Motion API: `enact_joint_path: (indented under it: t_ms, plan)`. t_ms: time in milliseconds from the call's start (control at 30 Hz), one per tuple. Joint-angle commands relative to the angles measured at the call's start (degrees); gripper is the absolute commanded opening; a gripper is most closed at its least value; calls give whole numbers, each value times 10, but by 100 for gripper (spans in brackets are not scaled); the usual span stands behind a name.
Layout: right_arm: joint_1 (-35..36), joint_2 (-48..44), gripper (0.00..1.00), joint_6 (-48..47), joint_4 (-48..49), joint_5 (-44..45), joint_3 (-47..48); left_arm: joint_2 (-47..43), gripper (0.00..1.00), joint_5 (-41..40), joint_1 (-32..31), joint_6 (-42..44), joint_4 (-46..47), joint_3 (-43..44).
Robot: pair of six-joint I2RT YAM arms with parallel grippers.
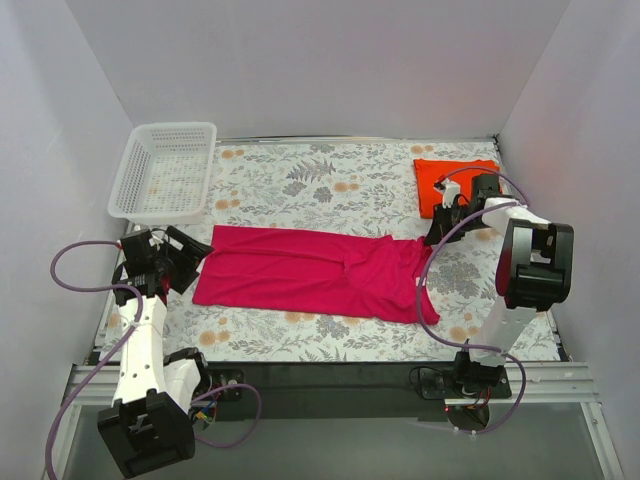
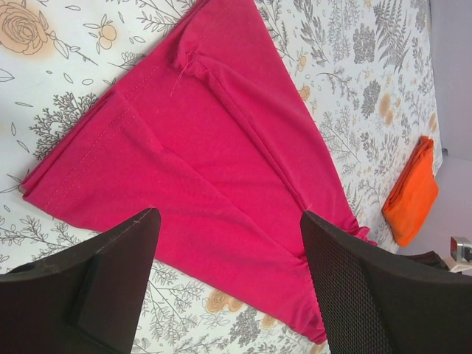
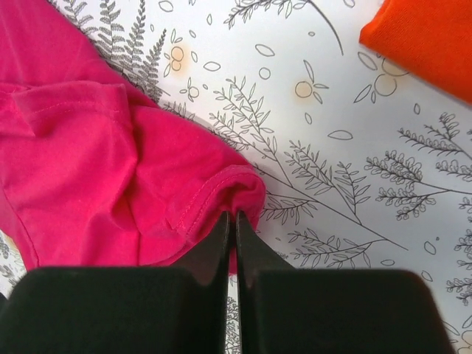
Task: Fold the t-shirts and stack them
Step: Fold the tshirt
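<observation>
Pink t-shirt (image 1: 310, 270) lies flat as a long strip, folded lengthwise, w/ its long axis running straight from your left pincer (image 1: 197, 262) to your right pincer (image 3: 232, 215). That axis is what the next fold turns on, imo: one end has to go along it onto the other.

Right pincer has its fingers pressed together, and a stitched edge at the strip's end curls right into the tips. It looks pinched, tho only a small bite. The rest of the shirt spreads off to the left in that wrist view.

Left pincer is spread wide, holding nothing, just off the hem end. The shirt sits dead ahead, between and beyond its fingers (image 2: 110, 280). So each arm is nearest its own end.

Left arm reaches fwd and low from its base. Right arm is bent over at the elbow, wrist dropped to the cloth.

Orange t-shirt (image 1: 455, 180) is a folded square just beyond the right pincer, apart from the pink one; prob the stack spot. White basket (image 1: 165, 170) stands beyond the left pincer on the floral table cover (image 1: 300, 180).
</observation>
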Motion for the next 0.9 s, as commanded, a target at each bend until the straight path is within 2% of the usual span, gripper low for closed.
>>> enact_joint_path:
  t_ms: [0,33,500,733,867]
  plan:
    - [4,10,5,-1,5,3,32,-13,71,19,-2,13,12,9]
    - [5,12,1,-1,5,3,33,-13,71,19,-2,14,12,9]
    - [41,31,1,-27,2,15,114,-4,71,14,-2,17,18,19]
    - [54,114,1,-16,1,20,227,5,71,18,-3,19,20,28]
    - [60,176,1,-13,-2,29,333,15,70,43,-2,31,36,34]
